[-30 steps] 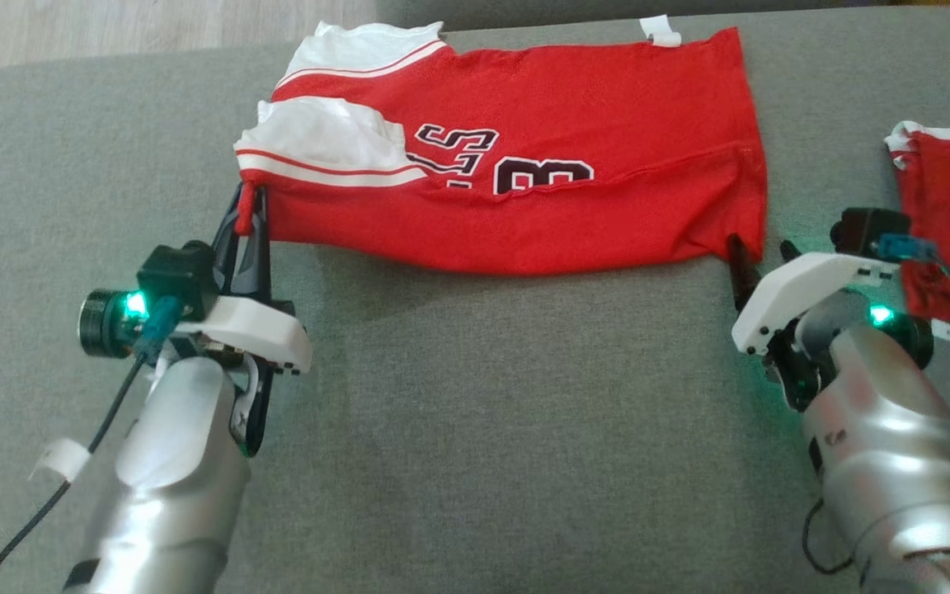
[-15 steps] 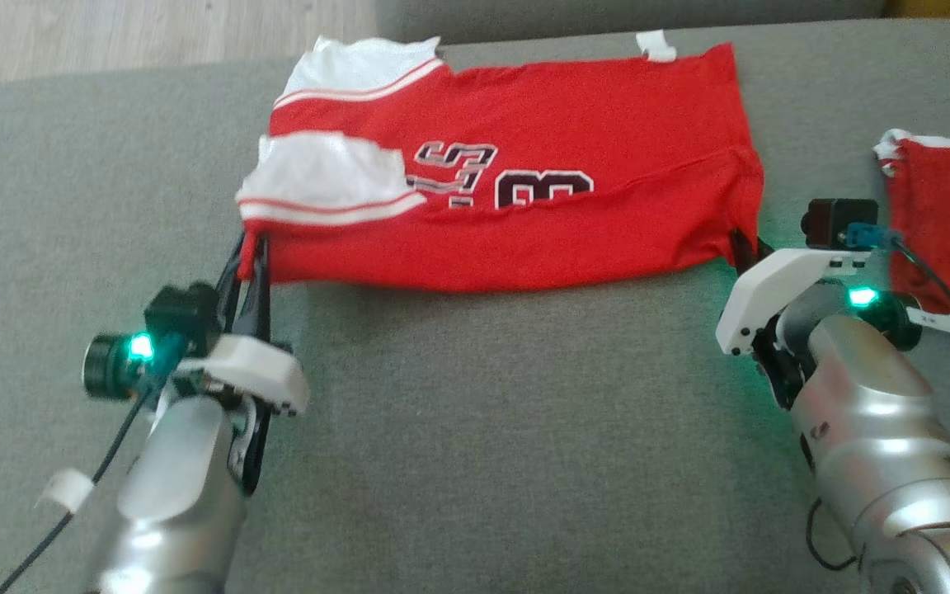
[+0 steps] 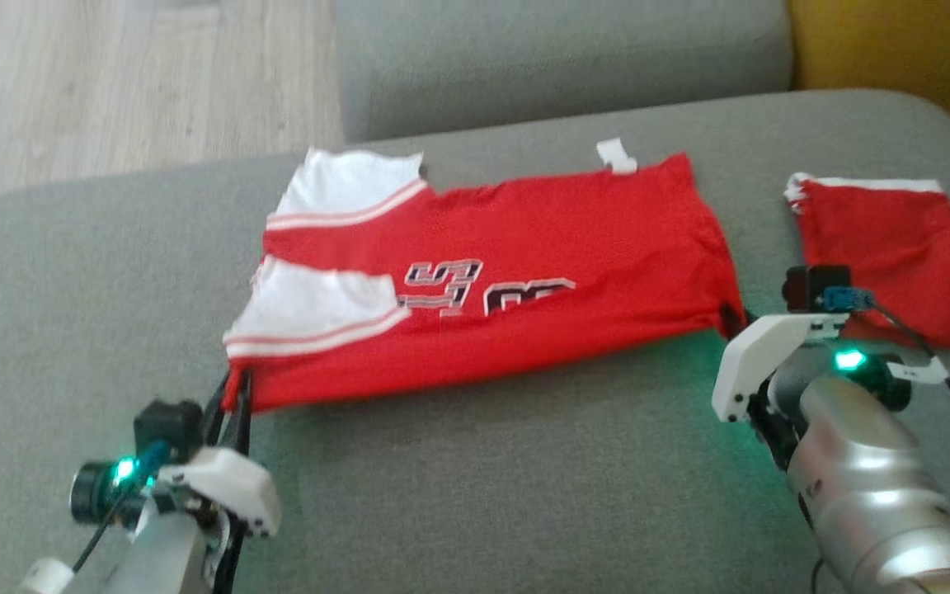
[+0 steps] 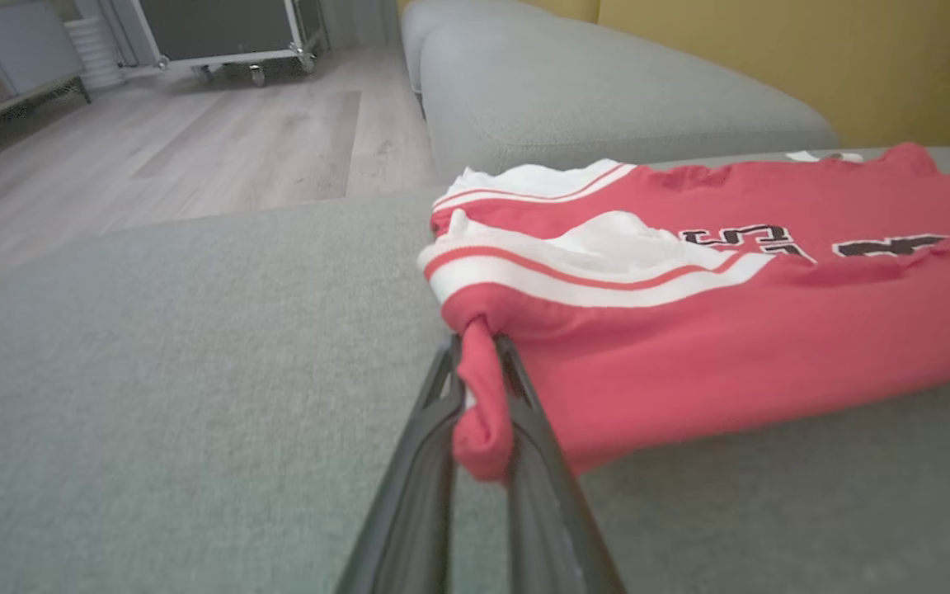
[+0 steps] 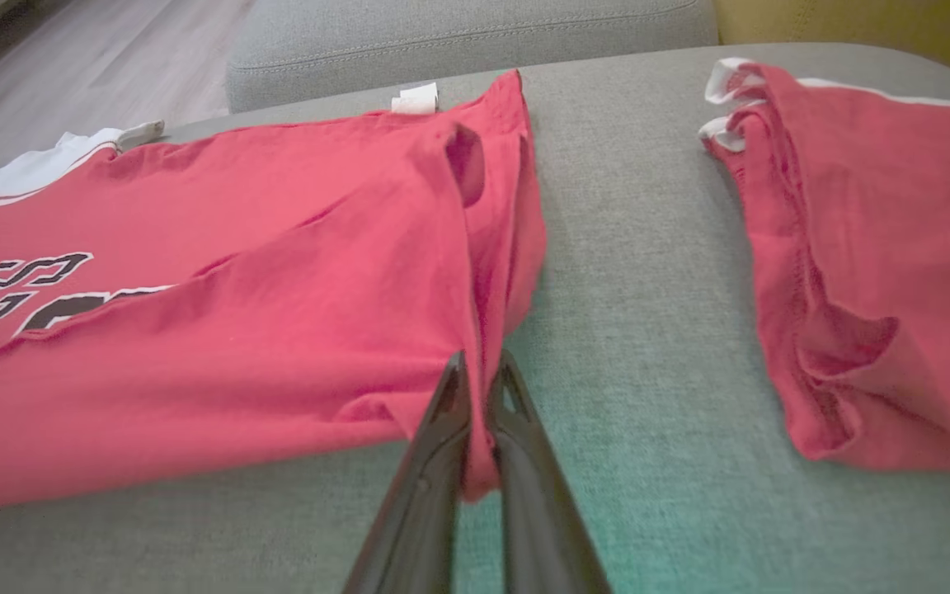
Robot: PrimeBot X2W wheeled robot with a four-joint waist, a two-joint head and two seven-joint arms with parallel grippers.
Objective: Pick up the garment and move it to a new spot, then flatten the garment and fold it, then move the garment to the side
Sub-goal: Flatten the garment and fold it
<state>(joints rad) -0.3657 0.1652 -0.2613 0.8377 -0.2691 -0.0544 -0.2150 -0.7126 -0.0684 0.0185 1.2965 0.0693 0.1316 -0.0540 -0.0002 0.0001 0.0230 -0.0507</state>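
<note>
A red jersey (image 3: 524, 280) with white sleeve trim and dark lettering lies folded lengthwise across the grey sofa seat (image 3: 475, 495). My left gripper (image 3: 237, 388) is shut on the jersey's near left corner; in the left wrist view a bunch of red cloth (image 4: 479, 404) sits pinched between the fingers (image 4: 417, 462). At the near right corner my right gripper (image 3: 732, 318) is shut on the jersey's edge, and the right wrist view shows red fabric (image 5: 482, 437) squeezed between its fingers (image 5: 430, 487). The front edge hangs slightly lifted between both grippers.
A second red garment (image 3: 887, 264) lies folded on the seat to the right, close to my right wrist. The sofa backrest (image 3: 557, 58) rises behind. Wooden floor (image 3: 112, 82) lies beyond the sofa's left end; a yellow wall (image 3: 895, 49) stands at the back right.
The head camera has tilted up, so the whole scene sits lower in the picture. My left gripper keeps its hold on the jersey's corner, my right gripper has closed on the other, and the jersey now lies slightly skewed.
</note>
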